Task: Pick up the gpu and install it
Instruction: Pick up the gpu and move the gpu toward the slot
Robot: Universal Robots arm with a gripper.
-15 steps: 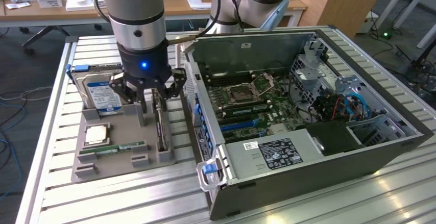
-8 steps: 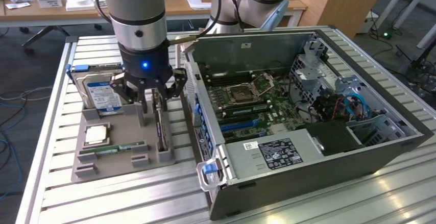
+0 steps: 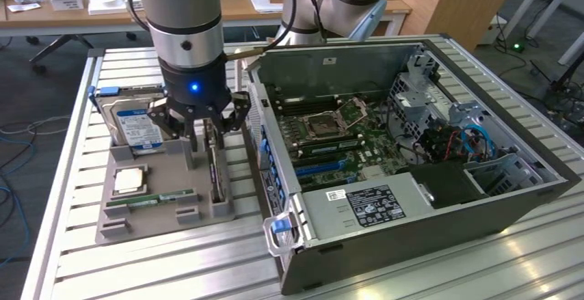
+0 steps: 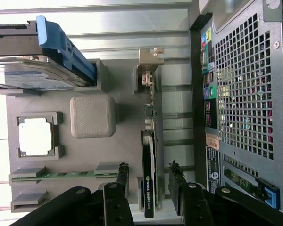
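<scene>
The gpu (image 3: 216,171) stands on its long edge in a slot at the right side of the grey parts tray (image 3: 155,225). It is a thin black card (image 4: 148,183) with its silver end bracket (image 4: 150,70) at the far end. My gripper (image 3: 206,132) hangs straight above the card. In the wrist view my gripper (image 4: 148,165) is open, with one finger (image 4: 122,178) on each side of the card's near end. A small gap shows on both sides, and the fingers are not touching the card.
The tray also holds a hard drive (image 3: 137,126) with a blue-white label, a CPU (image 3: 130,178), a green RAM stick (image 3: 150,198) and a grey block (image 4: 93,116). The open computer case (image 3: 401,150) lies close on the exterior view's right, motherboard (image 3: 338,132) exposed. Both rest on a slatted aluminium table (image 3: 182,273).
</scene>
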